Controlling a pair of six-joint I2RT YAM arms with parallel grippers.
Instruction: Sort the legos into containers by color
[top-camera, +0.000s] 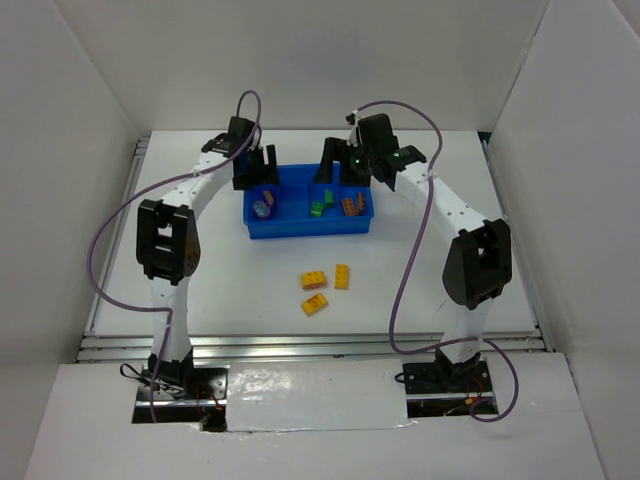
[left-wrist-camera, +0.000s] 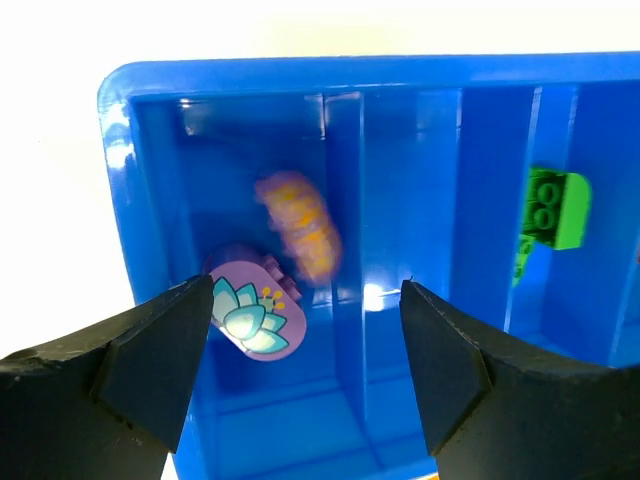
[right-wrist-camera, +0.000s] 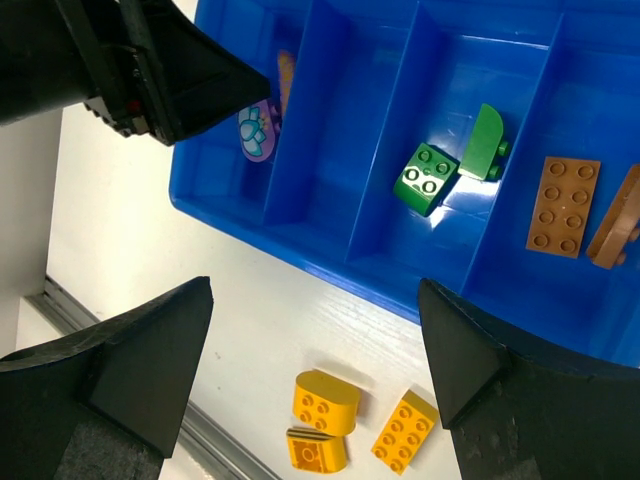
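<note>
Collision is our risk: left gripper (left-wrist-camera: 305, 300) and right gripper (right-wrist-camera: 315, 300) both hang released over the blue tray (top-camera: 310, 231), and either could snag its rim reaching the yellow legos (top-camera: 315, 281) on the table (top-camera: 250, 290) off its near edge.

Looks like a robotics lab cell: plain white panel walls (top-camera: 70, 200) boxing in a white bench (top-camera: 250, 290), slotted aluminium rails (top-camera: 320, 347) along its near and left edges, two white-and-black jointed robot arms (top-camera: 165, 240) bolted there, loose purple cables (top-camera: 95, 262) looping from base to wrist.
</note>
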